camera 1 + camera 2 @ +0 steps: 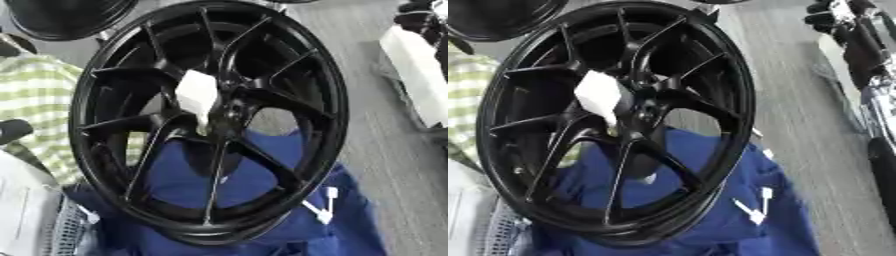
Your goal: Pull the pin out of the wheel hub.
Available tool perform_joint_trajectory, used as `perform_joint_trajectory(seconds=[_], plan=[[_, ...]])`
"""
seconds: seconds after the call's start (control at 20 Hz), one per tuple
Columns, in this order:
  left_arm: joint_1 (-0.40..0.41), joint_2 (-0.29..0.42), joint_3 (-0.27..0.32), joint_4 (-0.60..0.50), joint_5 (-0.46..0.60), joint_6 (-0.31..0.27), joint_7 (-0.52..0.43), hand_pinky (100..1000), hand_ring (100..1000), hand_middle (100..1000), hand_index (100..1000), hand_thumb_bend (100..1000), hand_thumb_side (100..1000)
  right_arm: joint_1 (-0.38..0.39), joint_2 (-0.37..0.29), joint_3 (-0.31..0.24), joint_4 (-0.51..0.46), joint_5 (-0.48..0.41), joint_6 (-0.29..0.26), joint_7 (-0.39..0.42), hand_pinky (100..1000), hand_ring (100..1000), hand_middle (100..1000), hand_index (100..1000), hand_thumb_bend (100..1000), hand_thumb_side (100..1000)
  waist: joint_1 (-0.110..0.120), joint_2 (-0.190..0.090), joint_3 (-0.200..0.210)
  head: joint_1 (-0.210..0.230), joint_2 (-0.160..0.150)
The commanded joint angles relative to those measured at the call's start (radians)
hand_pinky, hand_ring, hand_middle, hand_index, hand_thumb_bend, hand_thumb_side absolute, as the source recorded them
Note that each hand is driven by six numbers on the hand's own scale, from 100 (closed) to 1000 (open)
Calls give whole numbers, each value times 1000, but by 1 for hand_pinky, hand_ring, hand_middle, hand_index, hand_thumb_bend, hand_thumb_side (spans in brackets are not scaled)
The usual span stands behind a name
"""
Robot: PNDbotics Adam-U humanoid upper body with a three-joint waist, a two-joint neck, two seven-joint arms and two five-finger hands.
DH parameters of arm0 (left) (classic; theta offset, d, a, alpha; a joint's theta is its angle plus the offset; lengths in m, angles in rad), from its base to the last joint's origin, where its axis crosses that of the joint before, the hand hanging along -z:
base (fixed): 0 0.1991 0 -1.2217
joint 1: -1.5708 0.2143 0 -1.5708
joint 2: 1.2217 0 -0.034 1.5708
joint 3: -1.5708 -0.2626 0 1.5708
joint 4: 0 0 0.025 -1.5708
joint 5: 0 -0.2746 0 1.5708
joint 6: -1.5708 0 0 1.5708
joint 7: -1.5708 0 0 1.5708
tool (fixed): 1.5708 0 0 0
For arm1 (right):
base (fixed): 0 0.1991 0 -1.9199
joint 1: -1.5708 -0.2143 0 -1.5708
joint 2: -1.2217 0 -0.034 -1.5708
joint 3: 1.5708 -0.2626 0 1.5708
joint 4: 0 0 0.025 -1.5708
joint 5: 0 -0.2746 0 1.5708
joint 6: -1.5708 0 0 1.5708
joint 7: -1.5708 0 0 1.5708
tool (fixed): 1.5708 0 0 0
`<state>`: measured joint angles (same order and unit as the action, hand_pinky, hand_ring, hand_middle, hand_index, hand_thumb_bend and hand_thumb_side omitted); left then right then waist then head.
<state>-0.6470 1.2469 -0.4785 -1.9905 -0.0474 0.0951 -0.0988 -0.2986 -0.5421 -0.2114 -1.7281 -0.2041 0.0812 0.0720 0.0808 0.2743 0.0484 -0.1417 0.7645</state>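
With the white pin seated at the centre of the black wheel hub, which stands tilted over a blue cloth, you should draw it straight out along its axis, though one hand is still off at the right edge, and where the other is cannot be judged.

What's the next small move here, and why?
Probably bring a hand in toward the white pin at the centre of the black wheel. The pin is in the hub, untouched. One hand is still off at the right edge, and where the other is cannot be judged, so closing in comes before any grip.
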Motion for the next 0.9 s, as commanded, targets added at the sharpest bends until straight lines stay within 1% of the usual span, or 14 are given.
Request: perform_joint_trajectory(seconds=[0.05,0.2,0.3,0.5,0.7,0.75,0.85,0.9], plan=[[-60,-19,-14,-9,28,36,-45,805,739,700,812,593,557,-10,-16,-1,-8,6,1,6,877,759,699,782,100,723,-1,-24,-2,10,2],[-131,-65,-37,-8,41,74,-89,810,746,709,817,599,556,-7,-16,-3,-6,7,2,7,877,759,699,782,100,727,0,-25,1,11,4],[-179,-98,-54,3,48,88,-118,814,751,717,823,603,558,-4,-17,-5,-4,8,3,5,877,759,699,782,100,728,0,-26,2,10,5],[-281,-179,-105,55,58,87,-181,818,758,729,831,611,562,-2,-15,-8,-2,7,4,3,877,760,699,783,100,730,0,-27,6,9,1],[-396,-268,-157,133,56,69,-258,820,763,741,836,618,568,1,-16,-9,0,6,4,2,877,760,700,783,100,733,0,-26,12,5,-7],[-457,-302,-153,170,56,70,-358,820,764,742,837,618,569,3,-16,-13,0,6,4,0,877,760,700,783,100,734,-2,-24,19,-1,-11],[-543,-361,-91,241,51,64,-625,821,765,745,839,618,572,7,-15,-18,1,7,3,-5,877,760,700,784,100,736,-4,-22,29,-8,-17],[-566,-380,-63,266,47,56,-716,821,765,746,841,621,571,8,-15,-19,1,7,3,-6,877,761,700,784,100,737,-5,-20,31,-10,-19]])
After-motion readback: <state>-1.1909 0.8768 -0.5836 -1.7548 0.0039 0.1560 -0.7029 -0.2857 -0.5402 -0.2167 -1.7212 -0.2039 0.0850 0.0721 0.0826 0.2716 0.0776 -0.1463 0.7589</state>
